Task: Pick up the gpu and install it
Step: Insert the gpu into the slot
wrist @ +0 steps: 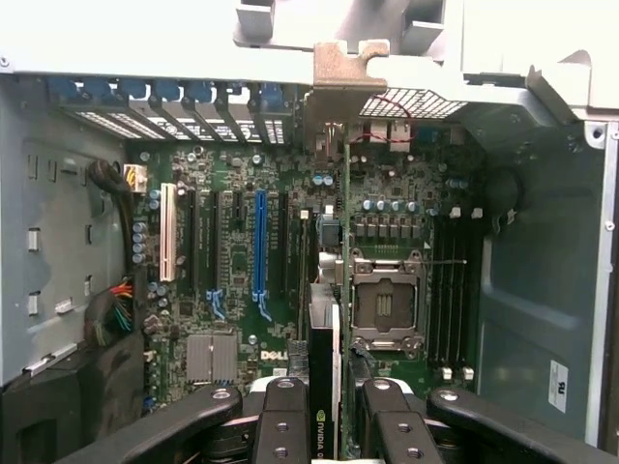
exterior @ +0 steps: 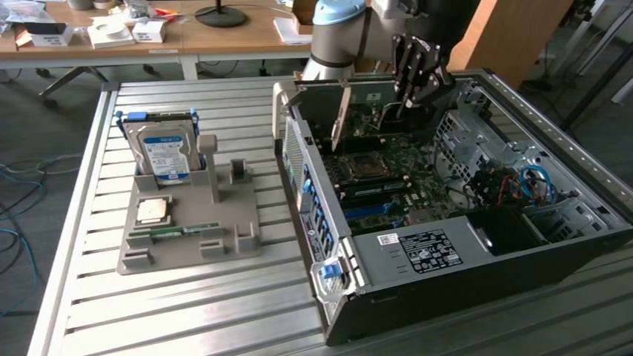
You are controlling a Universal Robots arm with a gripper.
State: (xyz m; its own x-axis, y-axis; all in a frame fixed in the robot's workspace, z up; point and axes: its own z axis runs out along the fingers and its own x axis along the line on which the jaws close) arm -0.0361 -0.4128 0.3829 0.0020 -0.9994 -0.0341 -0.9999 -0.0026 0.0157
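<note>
Tool (wrist: 332,404) clamped on gpu (wrist: 325,338) — card held edge-on over motherboard (wrist: 232,251) inside open PC case (exterior: 465,256), bracket end twd rear slots (wrist: 174,116) — case sits on tabletop (exterior: 178,297).

One gpu (exterior: 368,100), one hard drive (exterior: 163,152), one computer case (exterior: 381,261).

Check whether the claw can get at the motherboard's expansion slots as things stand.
Probably yes. The case lies with its open side up, the claw holds the gpu edge-down over the expansion slots, and nothing visibly blocks the way down.
</note>
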